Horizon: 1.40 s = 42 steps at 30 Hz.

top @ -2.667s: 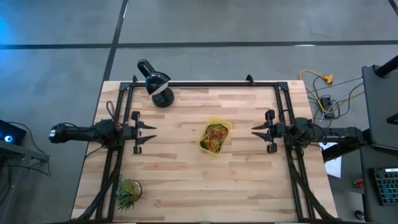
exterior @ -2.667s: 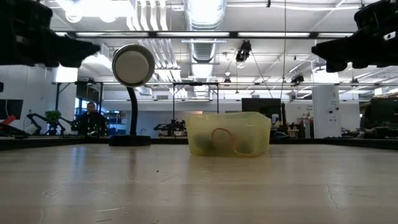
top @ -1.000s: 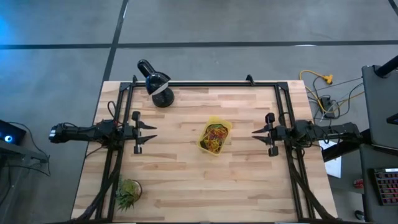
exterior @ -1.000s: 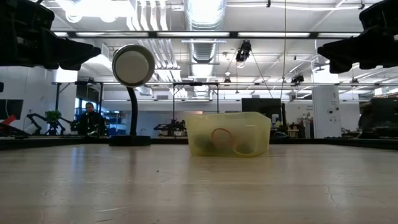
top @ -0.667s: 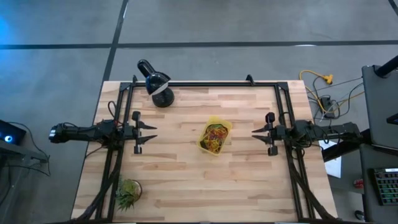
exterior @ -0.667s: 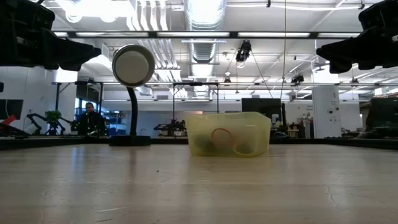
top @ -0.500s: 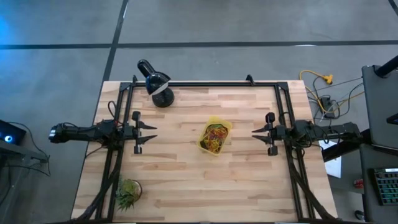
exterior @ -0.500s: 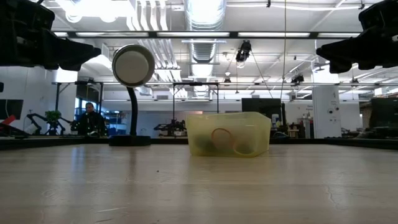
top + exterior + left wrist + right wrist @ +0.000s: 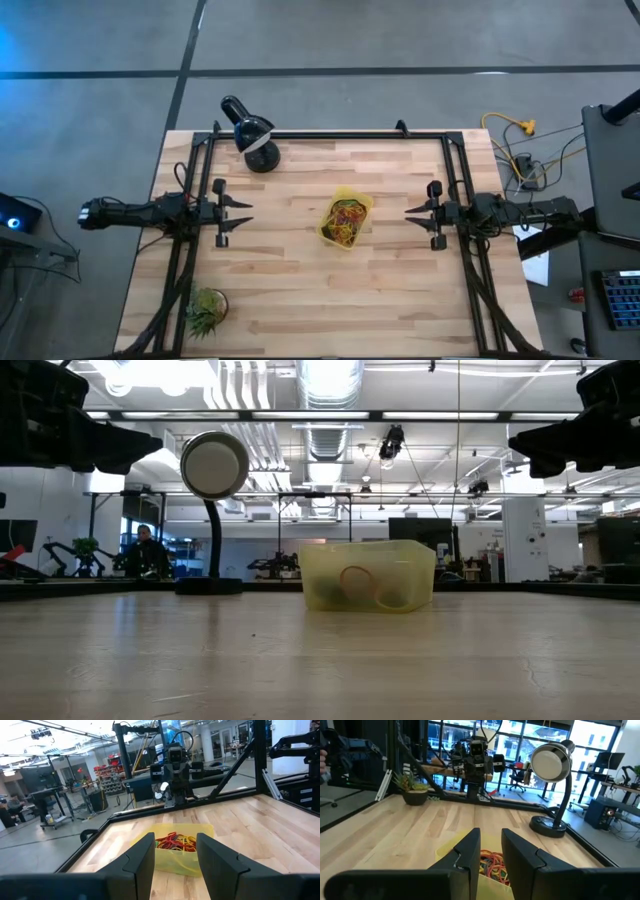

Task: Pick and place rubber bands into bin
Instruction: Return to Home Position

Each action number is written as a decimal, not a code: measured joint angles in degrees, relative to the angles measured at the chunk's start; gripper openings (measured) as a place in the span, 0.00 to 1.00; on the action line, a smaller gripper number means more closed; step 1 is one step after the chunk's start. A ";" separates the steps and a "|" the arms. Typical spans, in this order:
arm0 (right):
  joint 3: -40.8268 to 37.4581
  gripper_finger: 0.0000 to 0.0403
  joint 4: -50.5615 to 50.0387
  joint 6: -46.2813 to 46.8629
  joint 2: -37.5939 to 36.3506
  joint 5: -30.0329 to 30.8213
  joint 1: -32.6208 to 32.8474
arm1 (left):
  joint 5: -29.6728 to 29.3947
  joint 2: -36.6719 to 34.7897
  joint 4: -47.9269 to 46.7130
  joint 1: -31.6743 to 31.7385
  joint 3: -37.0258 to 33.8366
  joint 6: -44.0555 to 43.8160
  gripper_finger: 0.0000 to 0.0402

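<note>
Rubber bands [image 9: 345,222] lie heaped in the bin [image 9: 325,233] at the table's [image 9: 300,290] middle. Left gripper [image 9: 245,212] at the left edge and right gripper [image 9: 410,215] at the right edge hang empty, fingers apart. Picking looks done, and the next move is only to settle the arms home.

Overhead, table-level and opposed wrist views all share the bin [image 9: 322,576].

Your black two-finger right gripper [image 9: 409,215] has barely moved. One thin rubber band [image 9: 353,580] has changed shape inside the shallow yellow plastic bin [image 9: 412,558].
</note>
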 joint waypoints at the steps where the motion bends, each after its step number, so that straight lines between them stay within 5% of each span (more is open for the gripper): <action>1: 0.00 0.18 0.00 0.00 0.00 -0.01 0.00 | -0.02 -0.01 0.00 -0.01 0.00 -0.01 0.32; 10: 0.00 0.18 0.02 0.00 0.00 0.00 0.00 | 0.00 0.44 0.00 0.01 0.00 -13.38 0.32; 18: 0.00 0.18 0.02 0.00 0.00 0.00 0.00 | 4.62 1.67 -0.98 -0.03 0.00 -5.89 0.32; 42: 0.00 0.18 0.04 0.00 0.02 -0.01 -0.02 | 4.61 -0.12 -0.05 0.01 0.00 -5.98 0.32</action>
